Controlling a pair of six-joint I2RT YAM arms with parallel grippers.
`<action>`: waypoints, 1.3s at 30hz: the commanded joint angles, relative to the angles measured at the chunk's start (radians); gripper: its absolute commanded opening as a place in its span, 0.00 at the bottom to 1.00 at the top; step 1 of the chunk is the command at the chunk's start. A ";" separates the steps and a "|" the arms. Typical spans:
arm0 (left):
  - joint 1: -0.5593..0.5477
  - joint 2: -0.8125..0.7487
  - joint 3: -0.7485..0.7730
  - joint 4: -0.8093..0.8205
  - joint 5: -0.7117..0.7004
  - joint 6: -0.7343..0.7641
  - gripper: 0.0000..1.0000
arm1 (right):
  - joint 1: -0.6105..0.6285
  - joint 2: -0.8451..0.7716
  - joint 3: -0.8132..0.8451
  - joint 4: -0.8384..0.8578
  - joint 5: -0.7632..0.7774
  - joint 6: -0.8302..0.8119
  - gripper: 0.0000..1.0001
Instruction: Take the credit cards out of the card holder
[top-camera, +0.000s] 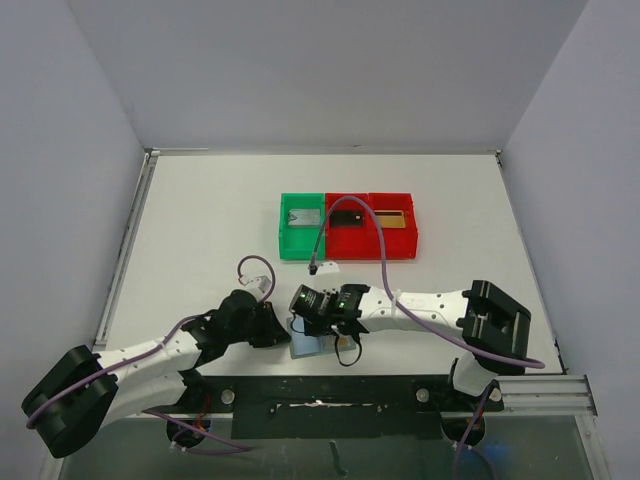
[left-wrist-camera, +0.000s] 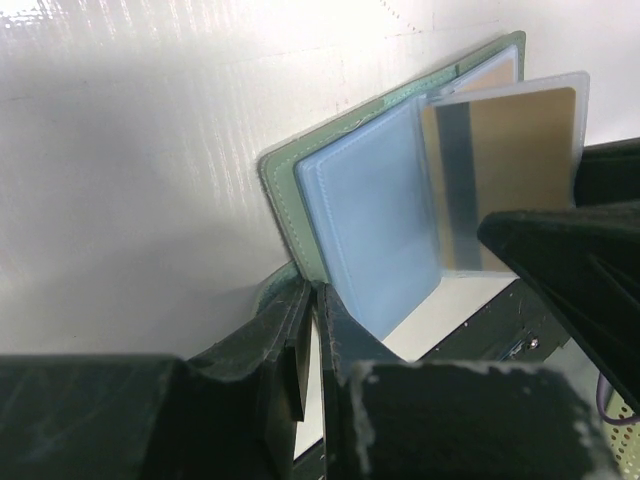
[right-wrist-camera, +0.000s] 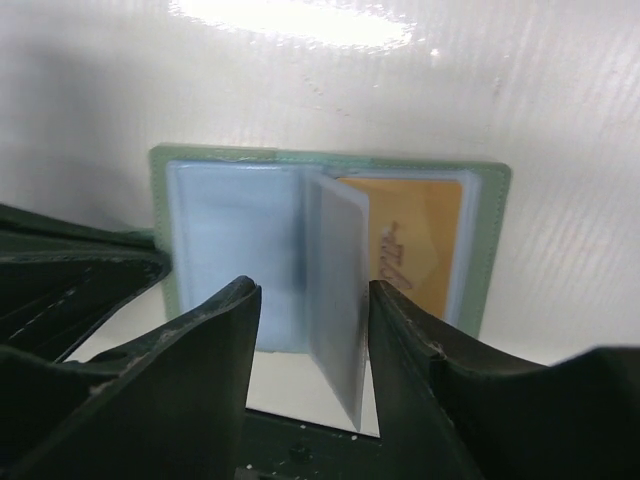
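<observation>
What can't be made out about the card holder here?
Top view: card holder mostly covered by the right end effector.
Left wrist view: striped gold card, lower edge behind that end effector.
Right wrist view: lettered gold card, print blurred, partly behind the upright sleeve.

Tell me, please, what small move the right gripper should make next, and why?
Probably move the right gripper left to push flat the upright sleeve page standing between its open fingers; the left gripper pins the card holder by its edge, and a gold card shows in that page.
</observation>
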 joint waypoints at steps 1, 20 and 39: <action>-0.007 0.010 0.029 -0.021 0.007 0.027 0.08 | -0.008 -0.071 -0.039 0.170 -0.089 -0.026 0.46; -0.007 -0.166 0.111 -0.291 -0.100 -0.035 0.26 | -0.138 -0.241 -0.283 0.523 -0.268 -0.019 0.54; -0.018 -0.101 0.177 -0.123 0.026 -0.071 0.32 | -0.106 -0.250 -0.448 0.708 -0.217 0.162 0.51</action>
